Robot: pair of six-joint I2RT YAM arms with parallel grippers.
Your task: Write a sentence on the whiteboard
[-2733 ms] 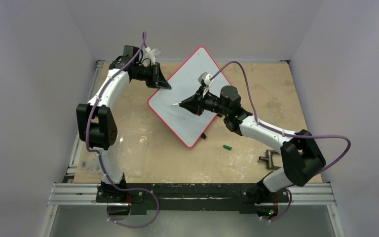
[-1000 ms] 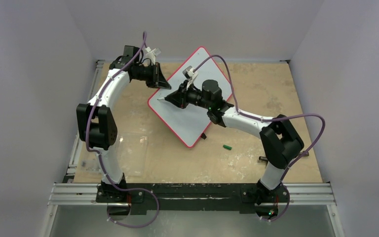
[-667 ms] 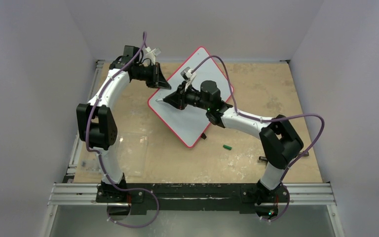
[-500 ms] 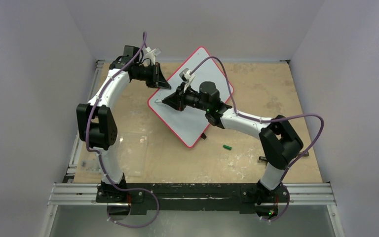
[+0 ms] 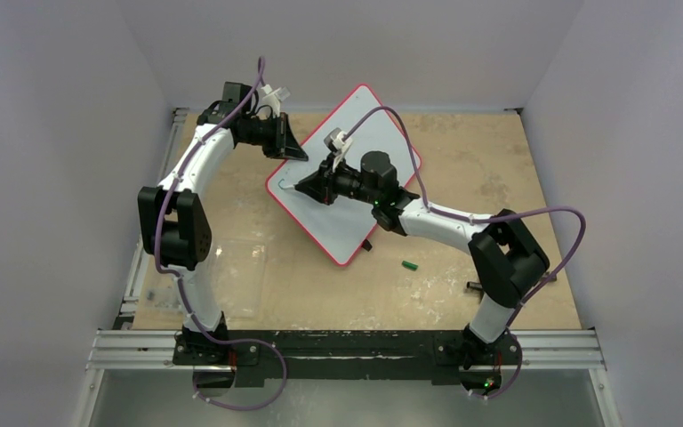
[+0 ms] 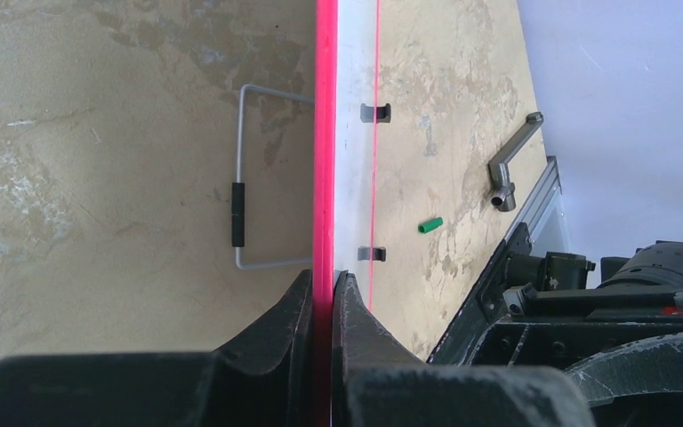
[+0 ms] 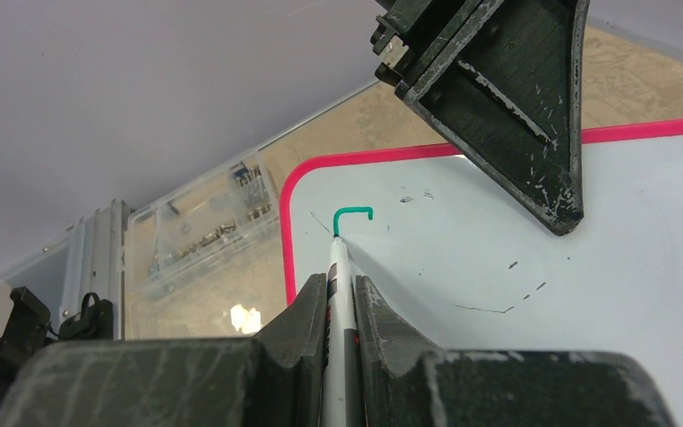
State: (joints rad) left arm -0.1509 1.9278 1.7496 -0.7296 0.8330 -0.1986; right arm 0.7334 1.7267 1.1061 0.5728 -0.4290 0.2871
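Note:
The whiteboard (image 5: 369, 124), white with a thin red rim, stands tilted at the back middle. My left gripper (image 5: 290, 149) is shut on its upper left edge; the left wrist view shows the red rim (image 6: 325, 133) pinched between the jaws of the left gripper (image 6: 325, 283). My right gripper (image 5: 318, 187) is shut on a white marker (image 7: 338, 294) with its green tip on the board (image 7: 462, 231) near the left corner. Of the sentence, only a short green hooked stroke (image 7: 354, 213) shows.
A green marker cap (image 5: 409, 265) and a grey metal handle (image 5: 478, 286) lie on the wooden table right of the board. A clear plastic box (image 7: 200, 231) of small parts sits at the left. A wire stand (image 6: 242, 178) is behind the board.
My right gripper has carried the marker a short way left, closer to the board's left corner, and then slightly down. A short green stroke has appeared at the tip. The left arm has not moved.

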